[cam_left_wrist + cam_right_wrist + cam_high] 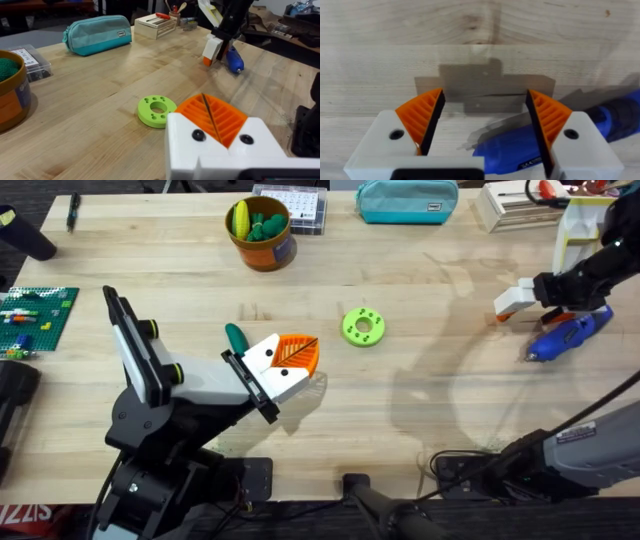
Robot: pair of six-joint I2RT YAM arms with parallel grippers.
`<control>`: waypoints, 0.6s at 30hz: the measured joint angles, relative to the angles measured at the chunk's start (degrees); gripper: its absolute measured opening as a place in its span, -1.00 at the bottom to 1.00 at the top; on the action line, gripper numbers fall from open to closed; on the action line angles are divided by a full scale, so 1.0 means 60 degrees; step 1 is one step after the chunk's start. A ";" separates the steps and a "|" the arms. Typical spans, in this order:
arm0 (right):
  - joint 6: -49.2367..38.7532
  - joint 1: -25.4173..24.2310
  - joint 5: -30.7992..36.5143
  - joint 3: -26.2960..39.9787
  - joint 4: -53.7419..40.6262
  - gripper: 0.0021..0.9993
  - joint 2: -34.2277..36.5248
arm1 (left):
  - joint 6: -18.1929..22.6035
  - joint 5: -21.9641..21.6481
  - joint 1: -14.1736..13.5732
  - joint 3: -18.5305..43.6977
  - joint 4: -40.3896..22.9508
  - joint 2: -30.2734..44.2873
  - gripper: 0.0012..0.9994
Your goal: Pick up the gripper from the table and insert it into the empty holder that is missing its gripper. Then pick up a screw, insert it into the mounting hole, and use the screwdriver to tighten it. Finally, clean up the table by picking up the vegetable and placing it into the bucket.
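The right hand is hovering at the right edge of the table with its orange-padded fingers spread wide and nothing between them. The screwdriver is lying flat on the wood just beside and partly under it. In the right wrist view its blue body is running at a slant under the open fingers. That placement suggests the hand is lining up to take the tool by its barrel, though the fingers are not yet around it.

The left hand is sitting near the table's middle. Its two orange pads are pressed together, clenched on nothing, probably parked out of the right arm's way. A green ring-shaped part with small holes is resting flat just beyond it, apart from both hands.

The bucket is standing upright at the far side. It is already holding green and yellow toy vegetables, beside a teal zip pouch.
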 joint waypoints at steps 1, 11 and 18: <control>-0.0018 0.0000 0.0008 0.0000 -0.0007 0.99 0.0028 | -0.0004 0.0000 0.0000 0.0000 0.0016 -0.0001 -0.98; 0.0056 -0.0018 -0.1529 0.0004 -0.0128 0.99 0.0016 | -0.0006 0.0001 0.0000 0.0000 0.0024 0.0001 -0.98; 0.0846 0.0033 -0.3171 0.0050 0.0347 0.99 0.0018 | -0.0006 0.0000 0.0000 0.0000 0.0024 -0.0001 -0.98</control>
